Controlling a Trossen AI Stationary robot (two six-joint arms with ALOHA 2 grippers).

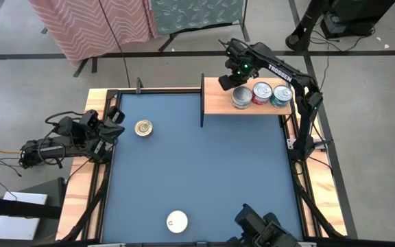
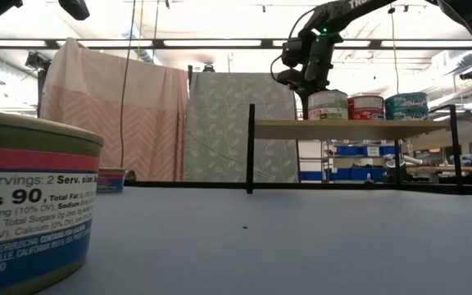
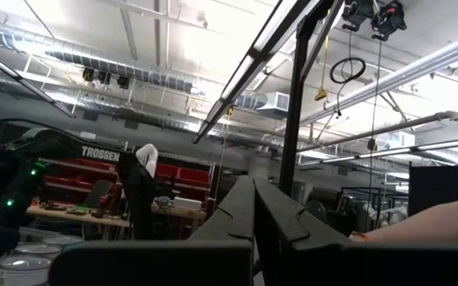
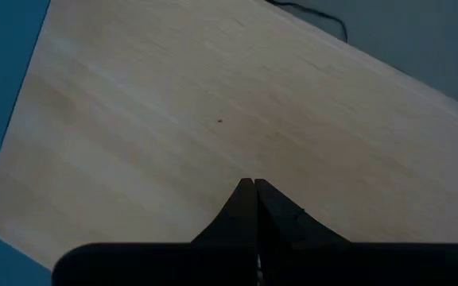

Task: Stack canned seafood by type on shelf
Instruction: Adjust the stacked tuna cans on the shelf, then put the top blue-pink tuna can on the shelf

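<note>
Blue desk [image 1: 204, 171] carries two tins [image 1: 142, 128]; three sit on the shelf [image 1: 214, 103]. Both pincers, left [image 1: 118, 123] and right [image 1: 226, 81], are closed, empty.

High view: mounted overhead, facing straight down; it covers the whole blue tabletop [image 1: 204, 165], the shelf [image 1: 218, 101] at its far right corner and both arms.

Low view: set at surface height at the near edge, facing level across to the far edge and the room beyond. One tin [image 2: 31, 209] stands very close to the lens. It shares the shelf [image 2: 342, 127] and its three tins [image 2: 367, 106] with the high view.

Left wrist view: looks upward past the left tool [image 3: 253, 214] toward ceiling and room.

Right wrist view: looks down past the right tool [image 4: 254, 208], very near the shelf plank [image 4: 213, 119].
</note>
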